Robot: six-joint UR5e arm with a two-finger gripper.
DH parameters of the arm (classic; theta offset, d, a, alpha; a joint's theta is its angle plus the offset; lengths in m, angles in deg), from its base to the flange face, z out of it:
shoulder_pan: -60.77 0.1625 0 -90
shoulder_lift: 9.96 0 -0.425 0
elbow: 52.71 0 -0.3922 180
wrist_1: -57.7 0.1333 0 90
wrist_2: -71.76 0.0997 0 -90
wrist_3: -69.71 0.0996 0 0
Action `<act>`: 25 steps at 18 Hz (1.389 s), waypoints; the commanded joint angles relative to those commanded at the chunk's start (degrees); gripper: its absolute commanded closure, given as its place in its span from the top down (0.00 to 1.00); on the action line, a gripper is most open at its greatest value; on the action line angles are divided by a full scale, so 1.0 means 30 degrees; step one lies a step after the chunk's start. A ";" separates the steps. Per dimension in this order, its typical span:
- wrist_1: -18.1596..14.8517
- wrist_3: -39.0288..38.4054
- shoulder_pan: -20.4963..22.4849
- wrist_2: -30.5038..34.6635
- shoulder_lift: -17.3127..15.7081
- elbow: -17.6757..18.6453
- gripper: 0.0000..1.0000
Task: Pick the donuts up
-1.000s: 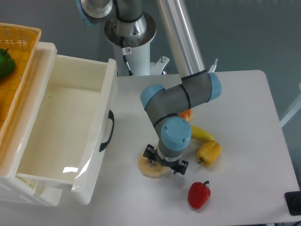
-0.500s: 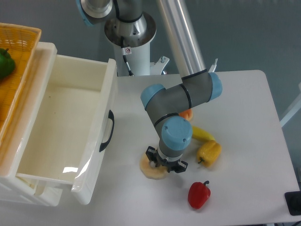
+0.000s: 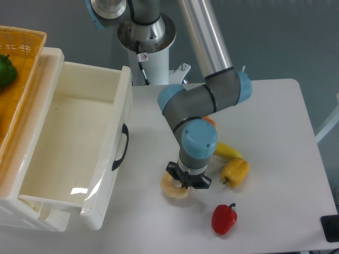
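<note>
The donut (image 3: 173,186) hangs from the tool just above the table (image 3: 275,137) at lower centre, left of the yellow pepper (image 3: 235,172). The tool (image 3: 186,181) sits directly on its right side; its jaws are clamped.

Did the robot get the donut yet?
Yes. Reaching is done: the gripper sits right on the donut's edge. It has squeezed shut. Lifting has begun, because the donut looks to be just off the table.
</note>
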 joint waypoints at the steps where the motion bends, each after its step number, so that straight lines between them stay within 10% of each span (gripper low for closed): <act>1: -0.0058 0.0525 0.0000 0.0000 -0.0292 0.0029 0.00; 12: -0.0527 0.4042 -0.0235 -0.1872 -0.2608 0.0146 0.00; 25: -0.1670 0.7005 -0.0118 -0.1524 -0.2873 0.0496 0.00</act>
